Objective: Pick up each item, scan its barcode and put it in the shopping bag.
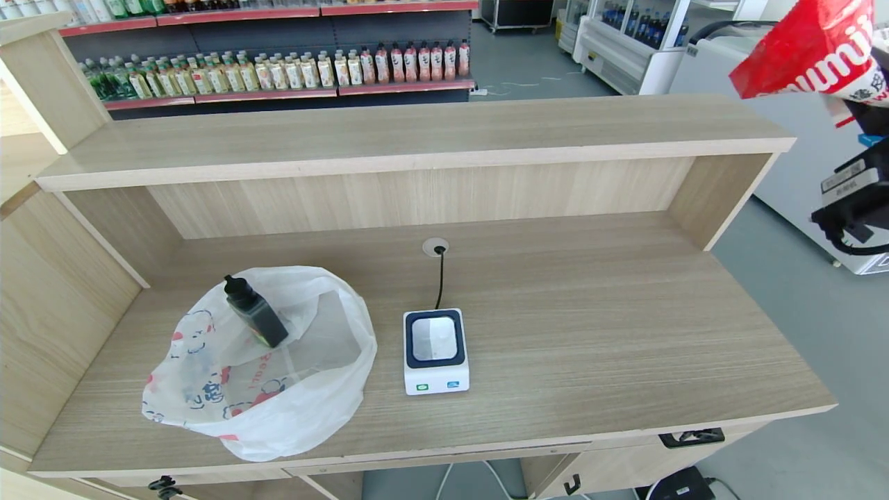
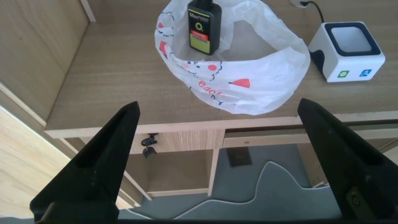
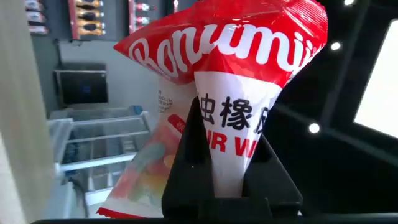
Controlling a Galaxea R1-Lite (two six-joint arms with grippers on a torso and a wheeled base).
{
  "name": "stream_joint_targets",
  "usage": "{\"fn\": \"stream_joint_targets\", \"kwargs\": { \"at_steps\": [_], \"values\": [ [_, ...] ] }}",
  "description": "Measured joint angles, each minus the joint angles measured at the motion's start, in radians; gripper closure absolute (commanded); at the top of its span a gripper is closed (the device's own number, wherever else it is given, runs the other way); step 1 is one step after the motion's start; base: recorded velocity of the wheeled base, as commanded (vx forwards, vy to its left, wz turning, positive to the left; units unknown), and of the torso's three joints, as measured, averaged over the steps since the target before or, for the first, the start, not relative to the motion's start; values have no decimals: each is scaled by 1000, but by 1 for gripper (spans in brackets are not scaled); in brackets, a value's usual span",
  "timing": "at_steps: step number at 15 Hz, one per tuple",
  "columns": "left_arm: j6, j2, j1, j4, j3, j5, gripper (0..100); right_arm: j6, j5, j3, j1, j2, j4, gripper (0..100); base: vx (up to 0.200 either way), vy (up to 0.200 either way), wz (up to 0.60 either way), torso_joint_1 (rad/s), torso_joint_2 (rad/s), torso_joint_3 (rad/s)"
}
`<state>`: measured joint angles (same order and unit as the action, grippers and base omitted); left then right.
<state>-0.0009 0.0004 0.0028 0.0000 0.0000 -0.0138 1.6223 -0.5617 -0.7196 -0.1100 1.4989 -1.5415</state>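
A white plastic shopping bag [image 1: 264, 382] lies open on the left of the wooden counter [image 1: 590, 333], with a black bottle [image 1: 255, 311] standing in it. A white barcode scanner [image 1: 435, 351] with a dark window stands just right of the bag, its cable running back. My right gripper [image 3: 224, 165] is shut on a red and white snack packet [image 3: 230, 81], held high off the counter's right end [image 1: 819, 48]. My left gripper [image 2: 221, 165] hangs open in front of the counter's near edge, below the bag [image 2: 249, 74] and bottle [image 2: 204, 25]; nothing is between its fingers.
A raised wooden ledge [image 1: 417, 139] runs along the back of the counter and a side wall closes it on the left. Store shelves with bottles [image 1: 278, 69] stand behind. A white chest freezer [image 1: 785, 139] is at the right.
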Motion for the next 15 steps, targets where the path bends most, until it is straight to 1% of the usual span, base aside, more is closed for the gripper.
{"fn": "stream_joint_targets", "kwargs": {
  "at_steps": [1, 2, 3, 4, 7, 9, 10, 12, 14, 15],
  "values": [
    [0, 0, 0, 0, 0, 0, 0, 101, -60, 27, 6, -25, -23, 100, 0, 0, 0, 0, 0, 0],
    [0, 0, 0, 0, 0, 0, 0, 236, -131, 50, 19, -55, -13, 100, 0, 0, 0, 0, 0, 0],
    [0, 0, 0, 0, 0, 0, 0, 363, -172, 72, 47, -89, -7, 100, 0, 0, 0, 0, 0, 0],
    [0, 0, 0, 0, 0, 0, 0, 485, -195, 101, 95, -127, -4, 100, 0, 0, 0, 0, 0, 0],
    [0, 0, 0, 0, 0, 0, 0, 824, -248, 198, 312, -219, 7, 100, 0, 0, 0, 0, 0, 0],
    [0, 0, 0, 0, 0, 0, 0, 1030, -287, 240, 491, -252, 38, 100, 0, 0, 0, 0, 0, 0],
    [0, 0, 0, 0, 0, 0, 0, 1099, -300, 256, 587, -261, 81, 100, 0, 0, 0, 0, 0, 0],
    [1, 0, 0, 0, 0, 0, 0, 1154, -313, 278, 751, -270, 222, 100, 0, 0, 0, 0, 0, 0],
    [0, 0, 0, 0, 0, 0, 0, 1173, -324, 295, 864, -271, 374, 100, 0, 0, 0, 0, 0, 0],
    [1, 0, 0, 0, 0, 0, 0, 1176, -337, 298, 898, -261, 393, 100, 0, 0, 0, 0, 0, 0]
  ]
}}
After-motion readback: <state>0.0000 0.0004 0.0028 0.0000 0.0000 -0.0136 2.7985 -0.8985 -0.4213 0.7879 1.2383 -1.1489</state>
